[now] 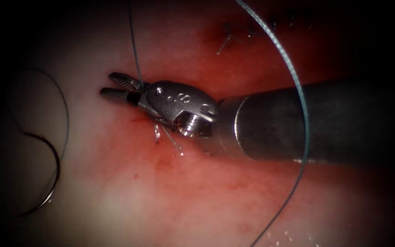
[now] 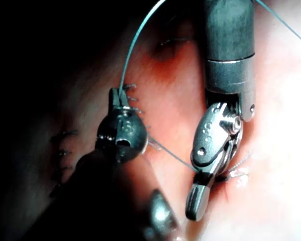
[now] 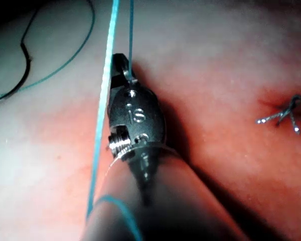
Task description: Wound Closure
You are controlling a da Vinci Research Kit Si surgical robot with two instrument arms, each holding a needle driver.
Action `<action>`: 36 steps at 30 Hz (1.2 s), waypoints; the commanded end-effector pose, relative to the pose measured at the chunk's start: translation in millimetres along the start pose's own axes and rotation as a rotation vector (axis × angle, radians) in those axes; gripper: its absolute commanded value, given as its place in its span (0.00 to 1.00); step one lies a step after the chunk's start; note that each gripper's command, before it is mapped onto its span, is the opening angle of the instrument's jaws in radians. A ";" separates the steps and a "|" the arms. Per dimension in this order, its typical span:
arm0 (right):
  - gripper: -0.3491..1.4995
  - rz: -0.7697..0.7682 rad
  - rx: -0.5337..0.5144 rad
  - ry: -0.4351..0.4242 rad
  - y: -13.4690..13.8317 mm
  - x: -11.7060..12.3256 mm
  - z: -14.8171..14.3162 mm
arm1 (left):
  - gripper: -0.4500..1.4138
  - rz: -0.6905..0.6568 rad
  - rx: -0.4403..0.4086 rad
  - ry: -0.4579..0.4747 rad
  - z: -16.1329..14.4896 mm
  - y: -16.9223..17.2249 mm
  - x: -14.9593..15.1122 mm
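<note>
I have the right arm's tool (image 1: 120,88) lying low over the tissue (image 1: 197,196), its jaws parted a little, with a strand of the thread (image 1: 136,55) running between them near their base; I can't tell if they pinch it. The left arm's tool (image 2: 116,98) shows in the left wrist view, jaws closed on that thread strand, which runs up and away from it. The needle (image 1: 51,183) lies free on the tissue, well to the left of the right tool, held by nothing and not in the tissue. Just beside the right tool's wrist, short thread ends (image 1: 168,137) stand up from a stitch with red fluid (image 1: 161,160) around it. Beyond the tool, finished stitches (image 1: 227,39) close another cut. I judge several stitches placed, this one's thread yet untrimmed.
</note>
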 end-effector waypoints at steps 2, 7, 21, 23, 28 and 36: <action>0.00 0.012 0.003 0.037 -0.2 0.3 0.3 | 0.00 0.003 0.000 0.002 0.6 -0.1 0.0; 0.88 -0.003 0.026 0.089 1.0 2.0 -2.0 | 0.00 0.011 -0.002 0.004 0.4 0.6 0.8; 0.99 -0.175 -0.015 -0.002 11.0 1.7 -19.0 | 0.00 0.067 -0.018 0.062 3.3 2.7 6.5; 0.98 -0.182 -0.038 -0.023 14.0 2.5 -21.5 | 0.00 0.092 -0.041 0.089 4.5 4.6 7.6; 0.96 -0.180 -0.095 -0.031 18.4 4.0 -24.9 | 0.00 0.129 -0.110 0.059 9.0 7.8 9.1; 0.96 -0.195 -0.173 0.051 21.1 9.4 -29.3 | 0.00 0.265 -0.165 -0.087 18.8 7.3 5.1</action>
